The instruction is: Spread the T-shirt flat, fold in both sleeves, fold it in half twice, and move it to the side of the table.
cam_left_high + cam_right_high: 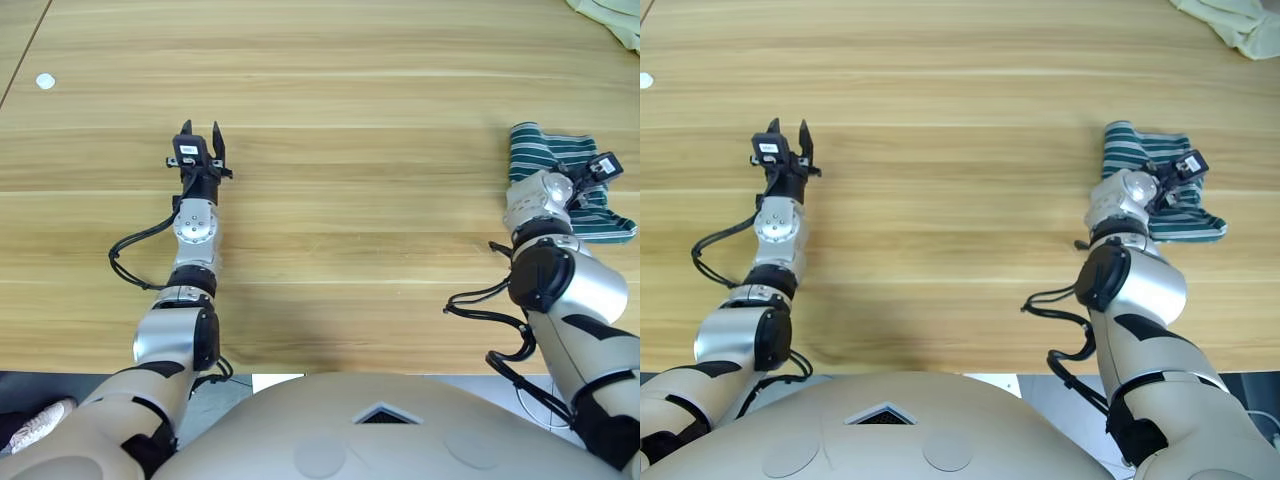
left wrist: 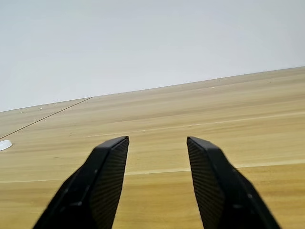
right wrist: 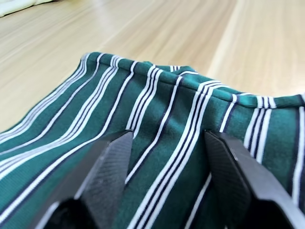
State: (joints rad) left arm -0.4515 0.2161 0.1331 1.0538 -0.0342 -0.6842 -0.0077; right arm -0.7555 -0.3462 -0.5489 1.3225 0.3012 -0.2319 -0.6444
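Left gripper (image 1: 201, 130), fingers wide apart, hangs over bare wood toward the table's (image 1: 350, 250) left edge. Right gripper (image 3: 167, 136), fingers also spread, clamping nothing, is over the folded striped T-shirt (image 1: 545, 150) by the right edge. Pale cloth (image 1: 610, 20) lies at the far right corner.

A: The table (image 1: 350, 250)?
B: Pale wood grain, smooth, with a faint sheen.
A: The T-shirt (image 3: 157, 124)?
B: Soft striped knit cloth, matt.
A: The left gripper (image 2: 157, 139), its fingers (image 2: 105, 186)?
B: Black, matt, finely textured.

Left claw (image 1: 200, 132) fingers apart, arm forward; right claw (image 3: 167, 139) fingers apart.
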